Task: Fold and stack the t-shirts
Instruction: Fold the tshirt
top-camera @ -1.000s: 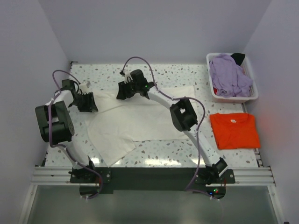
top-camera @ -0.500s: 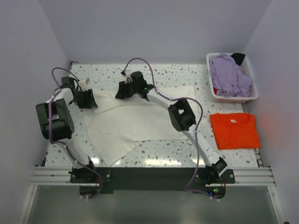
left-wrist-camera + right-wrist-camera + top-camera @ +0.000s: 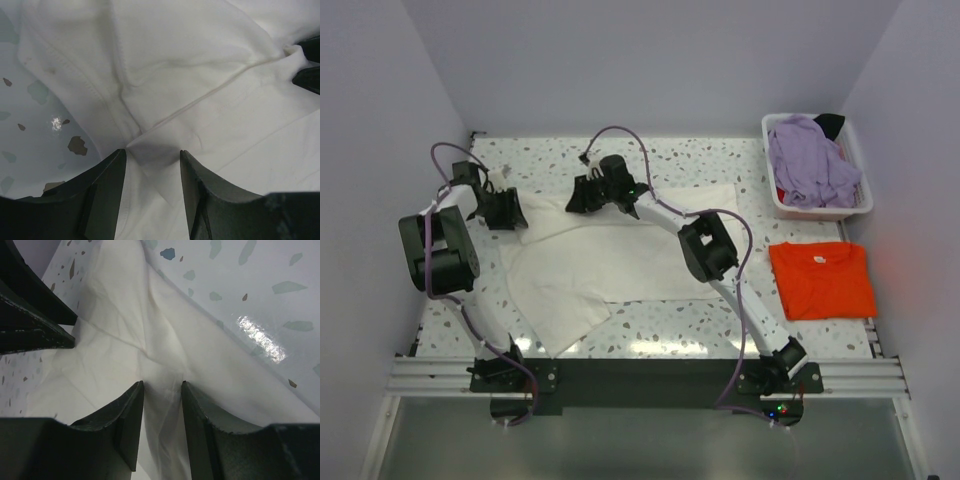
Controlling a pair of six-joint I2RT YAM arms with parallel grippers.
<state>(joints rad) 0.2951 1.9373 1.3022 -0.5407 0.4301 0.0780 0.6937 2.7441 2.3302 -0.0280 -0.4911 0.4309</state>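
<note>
Pinching cream-white t-shirt (image 3: 620,250) — left claw (image 3: 152,160) still part open around cloth fold | right claw (image 3: 162,390) still closing — far edge

A robotics lab test cell: plain pale lavender walls (image 3: 650,60) box in a speckled terrazzo counter (image 3: 710,160) with an aluminium mounting rail (image 3: 650,375).

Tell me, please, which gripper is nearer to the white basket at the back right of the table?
Right. The right gripper sits mid-table on the cream shirt, well left of the basket. The left gripper is at the shirt's far-left edge, farther away.
</note>
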